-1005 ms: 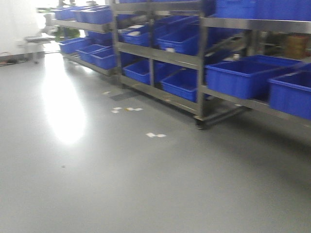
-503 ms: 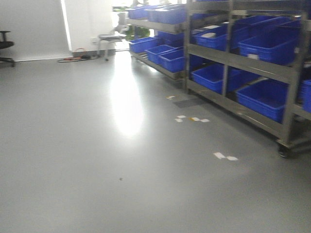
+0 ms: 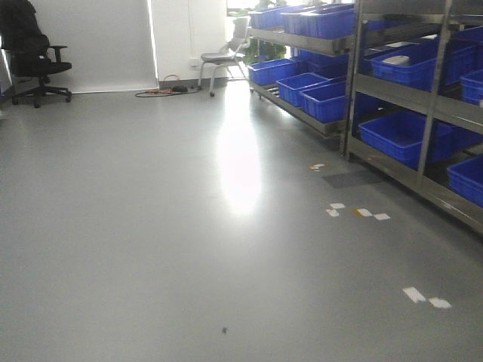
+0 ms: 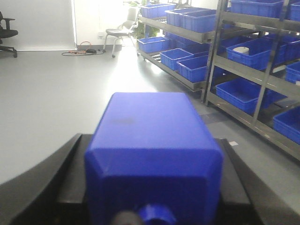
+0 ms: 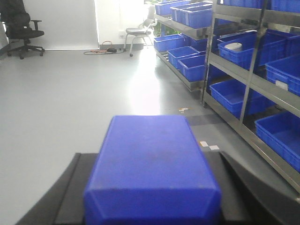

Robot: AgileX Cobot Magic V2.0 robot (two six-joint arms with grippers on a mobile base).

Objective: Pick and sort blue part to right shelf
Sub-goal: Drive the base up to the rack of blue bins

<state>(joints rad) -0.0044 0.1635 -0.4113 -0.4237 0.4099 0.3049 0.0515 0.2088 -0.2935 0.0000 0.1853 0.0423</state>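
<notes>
Over the last second your front view has swung leftward. The right shelf [image 3: 392, 92], a stainless-steel flow rack loaded with large blue open-topped bins, filled the upper frame a moment ago and now hugs the right edge. Bare grey floor [image 3: 151, 249] lies ahead and a black office chair [image 3: 34, 45] shows at far left. That reads as the base turning or travelling alongside the rack, so you are in transit and not lined up with any bin. The blue part [image 5: 150, 164], a small bright-blue plastic box-shaped block, sits squarely in the right gripper [image 5: 150, 154]. Its black fingers [image 5: 70, 187] are clenched against both flanks, and its knob is out of sight. The left gripper [image 4: 152, 138] clamps a second bright-blue plastic block [image 4: 150, 154] the same way, fingers [image 4: 51, 183] pressed to its sides, a rounded knob poking toward the camera. By that knob I judge the left-hand block to be the one to sort. Both stay well apart from the rack.
</notes>
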